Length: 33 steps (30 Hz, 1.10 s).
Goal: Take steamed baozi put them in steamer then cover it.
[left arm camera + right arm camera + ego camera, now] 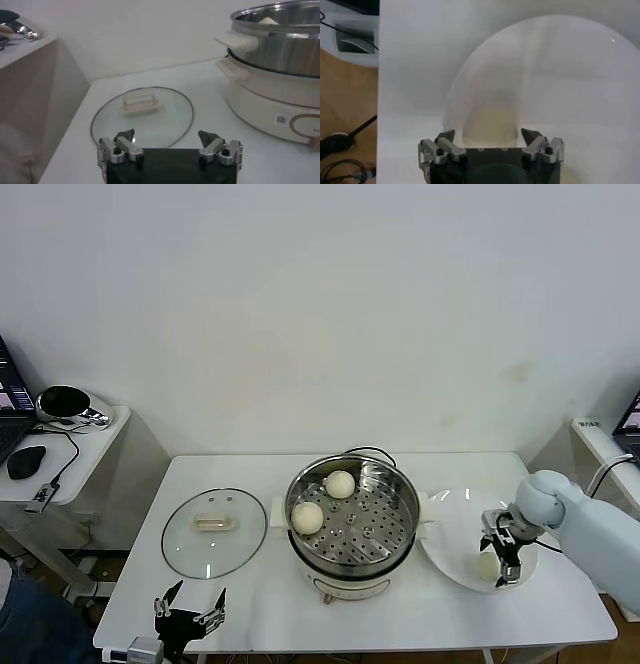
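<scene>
The right gripper (pixel 503 556) hangs directly above a baozi (pixel 487 565) on the plate (pixel 447 562), jaws apart either side of it. The left gripper (pixel 189 609), jaws apart, idles near the cover (pixel 214 531)

Blurred in the right wrist view: bun (pixel 492 122) on the plate (pixel 580 75), edges indistinct. Cut off in the left wrist view: steamer (pixel 280 65) at the frame edge, its inside hidden behind the steel wall. Right gripper (pixel 503 559) partly covering the bun's outline from the head camera.
</scene>
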Each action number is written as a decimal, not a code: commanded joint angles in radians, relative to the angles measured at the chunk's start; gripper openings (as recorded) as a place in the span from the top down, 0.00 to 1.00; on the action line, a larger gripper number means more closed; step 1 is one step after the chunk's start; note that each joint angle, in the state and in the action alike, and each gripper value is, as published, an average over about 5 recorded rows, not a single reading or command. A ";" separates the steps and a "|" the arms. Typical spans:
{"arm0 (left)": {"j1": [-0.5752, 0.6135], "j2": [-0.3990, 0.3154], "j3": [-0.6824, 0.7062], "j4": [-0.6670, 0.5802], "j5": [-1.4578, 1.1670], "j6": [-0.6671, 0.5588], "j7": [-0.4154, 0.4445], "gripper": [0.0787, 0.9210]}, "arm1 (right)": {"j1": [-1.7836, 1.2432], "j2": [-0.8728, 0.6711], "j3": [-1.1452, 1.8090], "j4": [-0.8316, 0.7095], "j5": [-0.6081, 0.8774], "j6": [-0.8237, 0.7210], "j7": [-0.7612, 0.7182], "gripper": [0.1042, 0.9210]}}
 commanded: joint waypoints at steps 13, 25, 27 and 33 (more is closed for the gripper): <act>-0.009 -0.004 0.003 0.013 -0.001 0.000 0.001 0.12 | 0.009 -0.003 -0.004 -0.014 0.008 -0.004 0.011 0.37; -0.033 -0.012 0.011 0.031 -0.003 0.000 -0.002 0.12 | 0.344 -0.098 -0.180 0.062 0.191 -0.022 -0.024 0.43; -0.039 -0.015 0.013 0.034 -0.006 0.001 -0.006 0.12 | 0.458 -0.086 -0.234 0.063 0.233 -0.023 -0.038 0.43; -0.044 -0.013 0.007 0.038 -0.001 -0.002 -0.020 0.12 | 0.762 0.045 -0.390 0.049 0.358 -0.006 -0.080 0.43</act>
